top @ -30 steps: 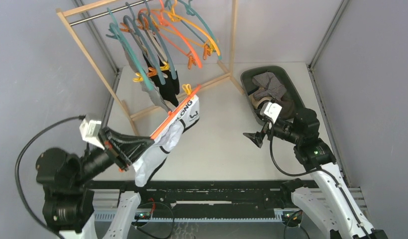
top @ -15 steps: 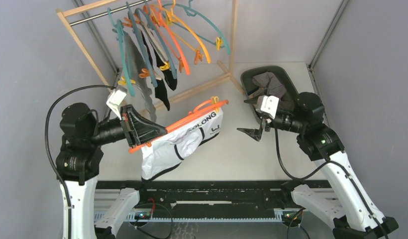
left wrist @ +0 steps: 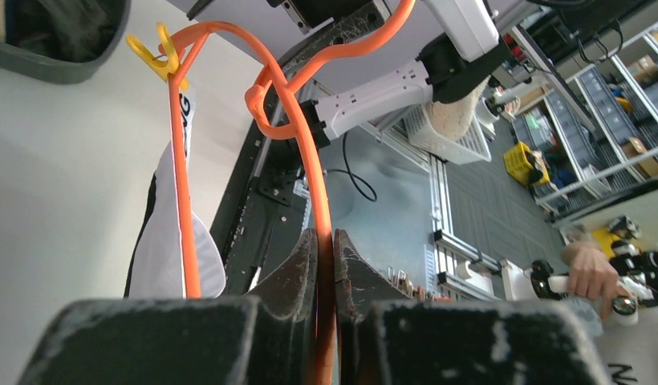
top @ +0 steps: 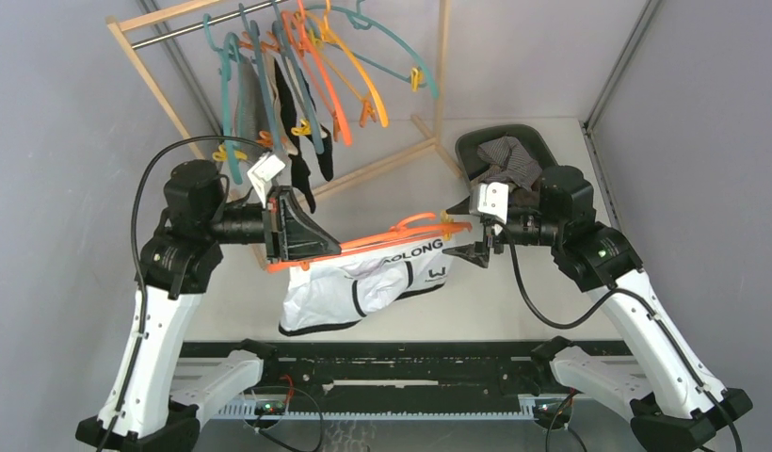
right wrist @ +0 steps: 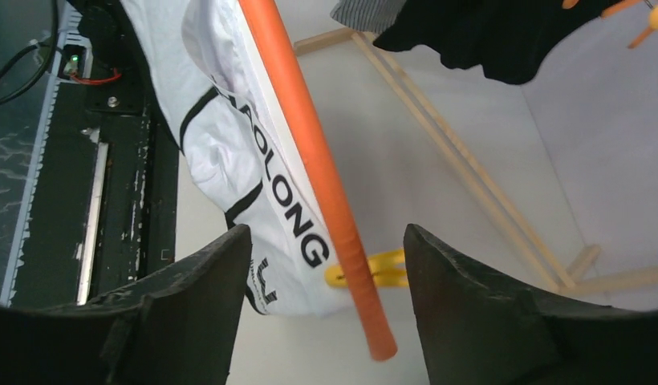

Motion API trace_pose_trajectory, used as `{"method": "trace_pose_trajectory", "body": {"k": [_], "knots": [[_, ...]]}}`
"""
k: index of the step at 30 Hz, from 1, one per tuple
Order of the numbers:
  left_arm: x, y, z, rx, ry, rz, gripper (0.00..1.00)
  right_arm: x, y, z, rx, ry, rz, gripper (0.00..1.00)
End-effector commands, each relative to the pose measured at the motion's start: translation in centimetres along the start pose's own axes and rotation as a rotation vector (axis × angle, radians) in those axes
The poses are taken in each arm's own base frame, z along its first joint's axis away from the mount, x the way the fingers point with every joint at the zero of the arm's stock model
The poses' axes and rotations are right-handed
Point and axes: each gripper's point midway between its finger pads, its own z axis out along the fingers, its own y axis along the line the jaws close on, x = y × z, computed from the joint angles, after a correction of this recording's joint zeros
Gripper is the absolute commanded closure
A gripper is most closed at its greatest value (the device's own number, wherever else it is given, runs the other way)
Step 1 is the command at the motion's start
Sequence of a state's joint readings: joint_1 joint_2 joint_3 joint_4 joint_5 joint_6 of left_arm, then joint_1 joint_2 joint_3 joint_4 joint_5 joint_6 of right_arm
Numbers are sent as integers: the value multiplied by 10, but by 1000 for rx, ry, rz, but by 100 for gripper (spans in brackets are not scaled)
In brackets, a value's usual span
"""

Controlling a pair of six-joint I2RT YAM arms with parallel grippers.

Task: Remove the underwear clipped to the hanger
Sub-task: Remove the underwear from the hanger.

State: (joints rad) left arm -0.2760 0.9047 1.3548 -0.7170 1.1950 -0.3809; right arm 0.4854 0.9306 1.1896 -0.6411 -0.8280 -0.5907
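My left gripper is shut on an orange hanger and holds it level above the table; in the left wrist view the hanger's bar runs between the shut jaws. White underwear with black trim hangs from it, held by a yellow clip at the right end. My right gripper is open at that end; in the right wrist view the hanger's orange tip and the clip lie between its jaws, untouched. Grey and black underwear hang clipped on hangers on the rack.
A wooden rack with teal and orange hangers stands at the back left. A dark bin holding a checked cloth sits at the back right, behind my right arm.
My left gripper has carried the orange hanger and white underwear right, away from the rack. My right gripper has moved left, its open jaws now around the hanger's right end.
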Motion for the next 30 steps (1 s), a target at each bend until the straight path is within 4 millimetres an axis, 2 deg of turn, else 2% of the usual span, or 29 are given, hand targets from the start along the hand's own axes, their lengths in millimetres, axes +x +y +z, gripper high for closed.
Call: {"method": "trace_pose_trajectory", "body": {"k": [1,6,8,13,14,16,18,24,27,30], "knots": [[-1,-11,6,94,30,99,100,-22,12,-2,-65,-64,-7,34],[1,-12,11,128,55,93,100,-21,17,0,-95,-68,18,49],[1,-14,12,136,60,94,100,-20,17,1,-104,-66,28,59],[1,-9,14,135,62,91,100,-17,18,1,-103,-55,27,97],[1,-8,15,133,59,89,98,-16,18,0,-94,-51,22,100],[0,-6,16,129,55,90,86,-14,17,-4,-71,-51,9,100],[-1,-6,16,125,50,107,67,-15,17,-9,-49,-68,2,100],[-16,-5,10,30,-19,263,22,-3,20,-25,-3,-65,24,100],[-26,-1,3,-80,-73,351,8,6,22,-33,34,-54,19,100],[-40,13,-7,-226,-148,386,3,13,27,-39,68,-48,-18,100]]}}
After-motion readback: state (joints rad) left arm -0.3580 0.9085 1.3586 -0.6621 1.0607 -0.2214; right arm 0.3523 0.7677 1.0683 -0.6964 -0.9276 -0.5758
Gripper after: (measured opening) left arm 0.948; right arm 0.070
